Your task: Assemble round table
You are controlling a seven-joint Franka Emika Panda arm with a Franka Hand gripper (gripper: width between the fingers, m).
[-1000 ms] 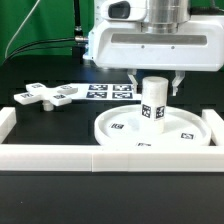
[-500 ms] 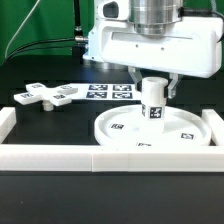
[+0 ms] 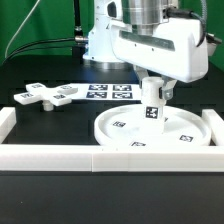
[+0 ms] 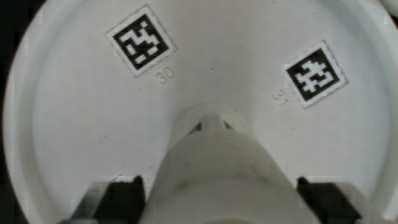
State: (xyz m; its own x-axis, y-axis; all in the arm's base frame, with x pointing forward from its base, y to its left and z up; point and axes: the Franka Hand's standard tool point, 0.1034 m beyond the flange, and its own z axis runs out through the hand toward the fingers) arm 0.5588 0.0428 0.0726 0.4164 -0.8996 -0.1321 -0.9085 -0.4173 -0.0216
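The claw [image 3: 153,90] has swivelled round while clamped on the short thick cylinder [image 3: 152,108], and its bulk now slants toward the exterior view's right.

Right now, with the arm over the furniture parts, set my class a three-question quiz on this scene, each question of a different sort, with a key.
1. True or false: the cylinder stands upright at the middle of the round disc.
2. Which part lies by itself on the table, toward the exterior view's left?
A) the cross-shaped piece
B) a second disc
C) a screwdriver
3. Fill in: the gripper is shut on the ____.

Key: 1 true; 2 A; 3 cylinder.
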